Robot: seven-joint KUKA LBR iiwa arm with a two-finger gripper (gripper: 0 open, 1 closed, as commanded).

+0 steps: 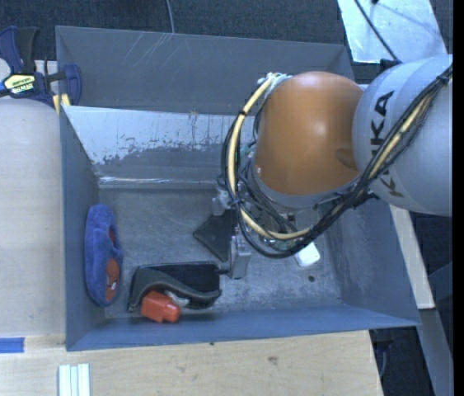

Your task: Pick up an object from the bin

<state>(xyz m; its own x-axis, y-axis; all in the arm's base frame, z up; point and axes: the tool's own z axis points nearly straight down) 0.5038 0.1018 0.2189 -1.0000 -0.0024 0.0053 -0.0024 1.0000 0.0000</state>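
gripper [237,261] low nr bin [174,73] centre, black-orange tool [182,279] beside, blue toy [98,250] left

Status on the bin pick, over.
Gripper low mid-bin, at right end of black tool. Dark flat piece beside it. Blue plush toy at left wall, apart.

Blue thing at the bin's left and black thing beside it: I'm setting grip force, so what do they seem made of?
The blue thing looks like soft matte fabric: fuzzy surface, slumped outline. The black thing looks like hard plastic or rubber, slightly glossy along its curved edge; its red-orange end seems smooth plastic.
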